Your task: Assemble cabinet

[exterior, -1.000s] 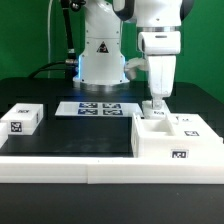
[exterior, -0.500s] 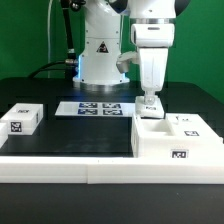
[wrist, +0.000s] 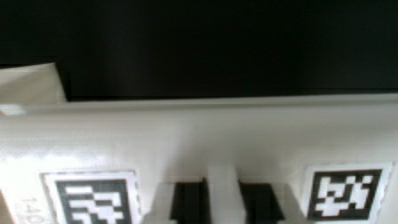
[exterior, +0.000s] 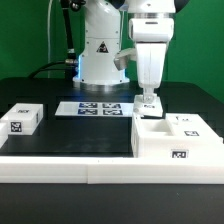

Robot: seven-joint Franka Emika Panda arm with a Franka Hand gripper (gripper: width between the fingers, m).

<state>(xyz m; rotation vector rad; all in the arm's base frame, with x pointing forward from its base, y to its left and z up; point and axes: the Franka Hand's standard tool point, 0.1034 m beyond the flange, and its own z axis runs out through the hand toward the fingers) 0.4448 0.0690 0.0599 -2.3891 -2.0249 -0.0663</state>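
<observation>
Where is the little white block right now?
The little white block is held in the gripper, right of the exterior view's centre, a little way right of the marker board and right next to the cabinet.

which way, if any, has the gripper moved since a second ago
Yes. The gripper has shifted toward the exterior view's left and slightly up, closer to the fixed marker board.
</observation>
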